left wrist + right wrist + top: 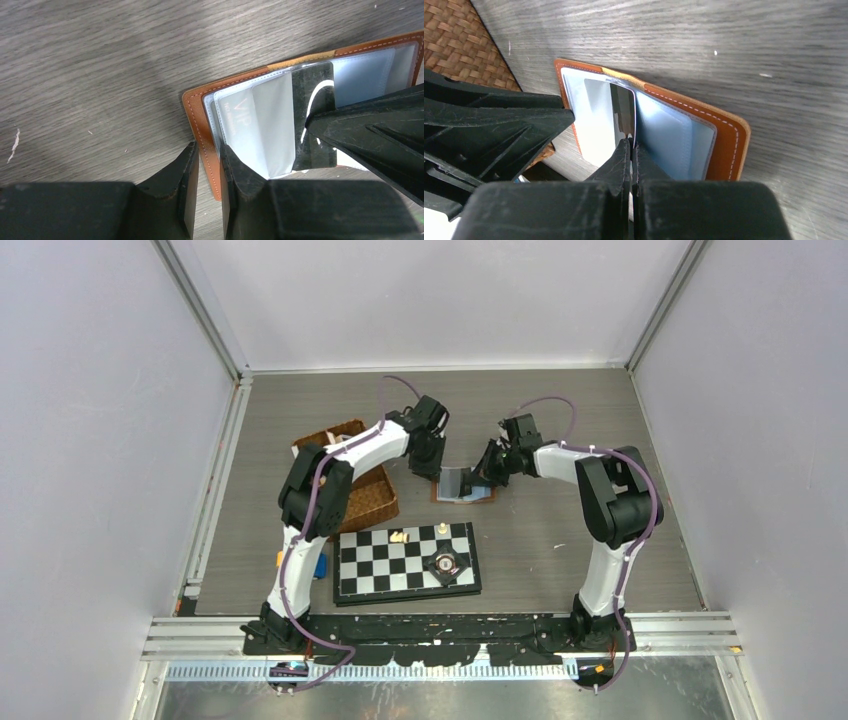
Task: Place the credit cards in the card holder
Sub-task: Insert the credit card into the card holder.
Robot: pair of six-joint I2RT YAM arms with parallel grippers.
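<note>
The tan-brown card holder [480, 496] lies open on the table, its clear pale sleeves facing up [200, 125] [724, 135]. A pale card marked VIP [240, 125] sits in its left sleeve. My left gripper [432, 470] [210, 150] is nearly shut astride the holder's left leather edge, with one finger [240, 175] on the sleeves. My right gripper [487, 472] [630, 142] is shut on the edge of a clear sleeve, which stands up near the holder's middle fold. No loose cards show.
A brown wicker basket [365, 495] [454, 45] stands just left of the holder, behind my left arm. A chessboard [405, 560] with a few pieces lies in front. A small blue object [320, 565] sits by the left arm's base.
</note>
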